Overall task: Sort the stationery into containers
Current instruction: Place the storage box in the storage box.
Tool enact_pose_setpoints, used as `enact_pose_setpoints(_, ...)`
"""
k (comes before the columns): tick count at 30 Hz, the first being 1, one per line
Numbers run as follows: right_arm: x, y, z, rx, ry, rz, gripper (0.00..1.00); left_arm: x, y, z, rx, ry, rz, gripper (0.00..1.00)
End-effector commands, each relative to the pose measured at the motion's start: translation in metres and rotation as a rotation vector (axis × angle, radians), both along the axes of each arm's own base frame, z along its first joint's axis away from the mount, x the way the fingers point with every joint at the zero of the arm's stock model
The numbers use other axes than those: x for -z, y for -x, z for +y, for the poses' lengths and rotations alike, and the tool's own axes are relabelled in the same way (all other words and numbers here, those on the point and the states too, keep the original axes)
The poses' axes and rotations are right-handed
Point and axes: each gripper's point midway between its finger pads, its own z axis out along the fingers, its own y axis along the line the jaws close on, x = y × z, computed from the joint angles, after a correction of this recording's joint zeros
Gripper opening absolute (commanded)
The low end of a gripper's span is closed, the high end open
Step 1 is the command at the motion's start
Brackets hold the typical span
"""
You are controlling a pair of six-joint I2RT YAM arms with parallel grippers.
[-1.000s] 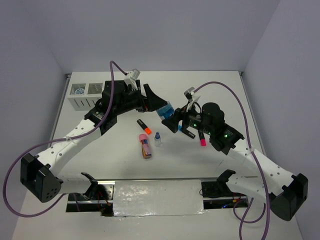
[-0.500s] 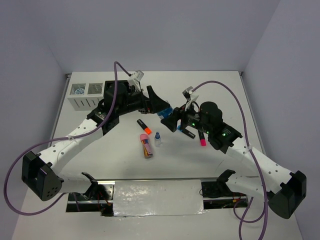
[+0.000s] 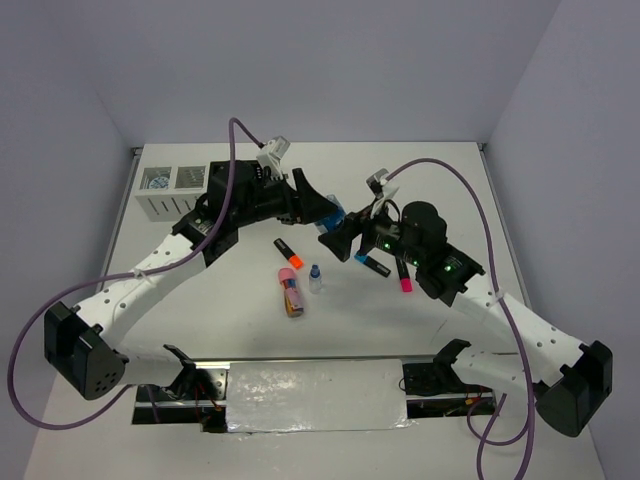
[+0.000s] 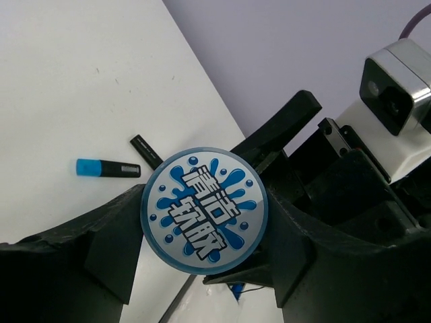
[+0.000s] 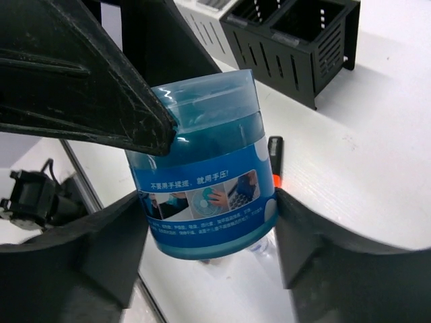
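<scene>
1. Since a second ago my left pincer (image 4: pixel 203 232) has narrowed onto the lid of the blue jar (image 5: pixel 202 168) and seems to pinch it. My right pincer (image 5: pixel 209 232) grips its body above mid-bench (image 3: pixel 450 190).
2. Highlighters (image 3: pixel 288 253), tube (image 3: pixel 291 296) and bottle (image 3: pixel 315 278) lie unsorted. Something blue sits in a white container (image 3: pixel 158 190) at the far-left corner.
3. My left arm (image 3: pixel 170 255) mostly hides the black containers (image 5: pixel 296 37).

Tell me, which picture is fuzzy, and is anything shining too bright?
Top external view: sharp, soft shadows under the arms, white glare on the shiny sheet. Left wrist view: the lid of the blue jar is crisp, the close jaws dark. Right wrist view: jar label sharp, near jaws slightly soft.
</scene>
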Motion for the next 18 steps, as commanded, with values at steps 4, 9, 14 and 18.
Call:
enact_pose_setpoints(4,-0.012,-0.015,-0.023,0.151,-0.075,-0.043,1.0,-0.027,-0.034,0.036,-0.194,-0.148,-0.087,0.0)
enact_pose_setpoints(9,0.018,-0.022,-0.055,0.291,0.012,0.015,1.0,-0.033,-0.073,0.128,-0.498,-0.287,-0.064,0.0)
enact_pose_setpoints(14,0.019,-0.009,-0.069,0.295,0.022,-0.005,1.0,-0.036,-0.112,0.262,-0.942,-0.475,0.003,0.0)
enact_pose_setpoints(18,0.016,0.001,-0.066,0.246,0.02,-0.004,1.0,-0.034,-0.133,0.331,-1.145,-0.519,0.03,0.0)
